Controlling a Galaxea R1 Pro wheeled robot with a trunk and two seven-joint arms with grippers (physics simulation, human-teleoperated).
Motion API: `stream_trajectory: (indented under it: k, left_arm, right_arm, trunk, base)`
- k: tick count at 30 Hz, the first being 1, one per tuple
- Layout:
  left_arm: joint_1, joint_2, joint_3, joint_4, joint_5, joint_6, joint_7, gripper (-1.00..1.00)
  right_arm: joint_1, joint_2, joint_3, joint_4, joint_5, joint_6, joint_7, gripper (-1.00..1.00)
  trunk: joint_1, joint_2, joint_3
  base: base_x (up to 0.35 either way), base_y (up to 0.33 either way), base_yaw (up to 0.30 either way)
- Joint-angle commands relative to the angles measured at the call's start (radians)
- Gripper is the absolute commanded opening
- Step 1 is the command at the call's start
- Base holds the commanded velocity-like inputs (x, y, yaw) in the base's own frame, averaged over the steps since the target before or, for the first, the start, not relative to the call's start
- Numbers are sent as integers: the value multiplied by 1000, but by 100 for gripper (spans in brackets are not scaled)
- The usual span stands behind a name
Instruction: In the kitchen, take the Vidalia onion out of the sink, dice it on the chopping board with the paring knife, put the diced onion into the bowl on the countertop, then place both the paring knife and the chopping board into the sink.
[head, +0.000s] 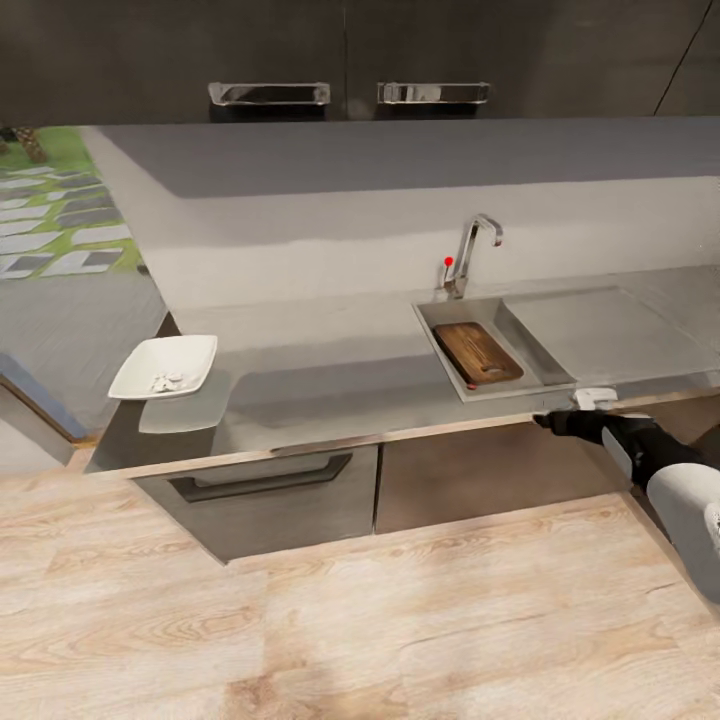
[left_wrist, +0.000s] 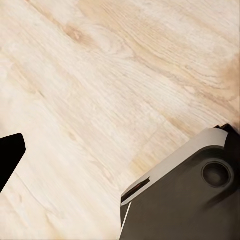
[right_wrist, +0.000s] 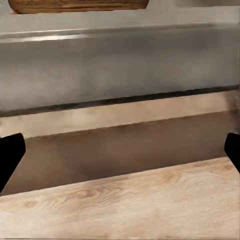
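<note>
The chopping board lies inside the sink, flat on the bottom. A tiny red bit peeks out at the board's near corner. It may be the handle of the paring knife, but it is too small to be sure. The tap with its red knob stands at the back of the sink, and the flat steel part sits just beside the basin.

Far along the countertop, near its end, sits the white bowl. There are small pale bits in it, likely the diced onion.

So the job looks almost done, or all done.

The right gripper hangs just in front of the counter edge, near the sink's front corner. In the right wrist view its two dark fingertips stand far apart with nothing between them, so the claw is open and empty. That view looks at the counter front, with the board's edge up above.

The left wrist view looks down at the wooden floor and part of the robot's own body. One dark fingertip shows, so I cannot tell if that claw is open or closed.

What could go wrong? The right arm is very near the counter edge. If it swings up or forward fast, it could bump the counter. If the robot rolls sideways, it could knock the bowl, which sits close to the end.
</note>
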Motion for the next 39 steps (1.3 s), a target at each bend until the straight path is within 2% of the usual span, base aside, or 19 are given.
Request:
stream_trajectory:
  k: [1,5,6,8,9,11,13,15,17,19,21,23,25,26,28,32,34,36,39]
  left_arm:
    - [-2,-1,-8,3,4,-3,2,100]
    - [-2,-2,-8,2,4,-3,1,100]
    - [-2,-2,-8,2,3,-3,1,100]
    - [-2,-2,-9,2,2,-3,1,100]
    - [-2,-2,-10,1,0,-2,0,100]
    - [-2,-3,-12,0,-3,-2,-3,100]
    - [-2,-4,-18,-1,-10,-2,-9,100]
    - [-2,-9,-43,-1,-26,-1,-25,100]
    - [-2,-14,-113,-3,-57,1,-37,100]
    - [-2,-16,-189,-11,-77,2,-42,100]
    - [-2,-16,-269,-28,-96,3,-44,100]
    - [-2,-11,-312,-39,-101,3,-44,100]
    - [-2,-5,-336,-49,-104,3,-44,100]
    - [-1,-4,-346,-53,-104,2,-43,100]
    - [-2,-4,-352,-55,-105,1,-41,100]
    - [-2,-5,-355,-57,-105,2,-37,100]
    - [-2,-13,-355,-57,-104,2,-37,100]
    - [-2,-35,-357,-58,-104,-2,-43,100]
    - [-2,-37,-358,-53,-104,-6,-56,100]
  right_arm:
    - [-1,0,-7,53,16,-60,6,100]
    - [0,-2,-6,184,120,-230,7,100]
    - [17,-1,-6,210,148,-292,8,100]
    - [75,1,-6,220,160,-343,9,100]
    - [130,2,-6,223,164,-381,9,100]
    - [197,10,-6,225,166,-425,10,100]
    - [277,23,-6,226,167,-471,10,100]
    - [349,46,-6,227,167,-517,8,100]
    - [434,87,-6,227,168,-556,5,100]
    - [513,143,-6,227,169,-574,-1,100]
    - [613,239,-6,227,171,-585,-62,100]
    - [663,300,-6,227,185,-596,-152,100]
    - [697,358,-6,227,218,-618,-245,100]
    - [716,397,-6,227,240,-640,-309,100]
    - [727,427,-8,225,252,-680,-380,100]
    - [734,435,-17,223,258,-726,-442,100]
    - [735,433,-18,223,258,-731,-448,100]
    - [735,430,-20,222,256,-735,-454,100]
    - [735,424,-20,223,255,-736,-455,100]
  trunk:
    - [0,-2,-2]
    - [0,-2,-2]
    - [0,-2,-2]
    - [0,-2,-2]
    - [0,-2,-2]
    - [0,-2,-2]
    - [0,-2,-2]
    - [0,-2,-2]
    - [0,-2,-2]
    - [0,-2,-2]
    - [0,-2,-2]
    - [0,-2,-2]
    - [0,-2,-2]
    - [0,-2,-2]
    - [0,-2,-2]
    - [0,-2,-2]
    - [0,-2,-1]
    - [0,-2,0]
    - [0,-2,5]
  base:
    - [-20,0,0]
    - [-6,0,0]
    - [-1,0,0]
    - [0,0,0]
    - [0,0,0]
    - [0,0,0]
    - [0,0,0]
    - [0,0,0]
    - [0,0,0]
    - [0,0,0]
    - [0,0,0]
    - [0,0,0]
    - [0,0,0]
    - [0,0,0]
    - [0,0,0]
    - [0,0,0]
    - [0,0,0]
    - [0,0,0]
    - [0,0,0]
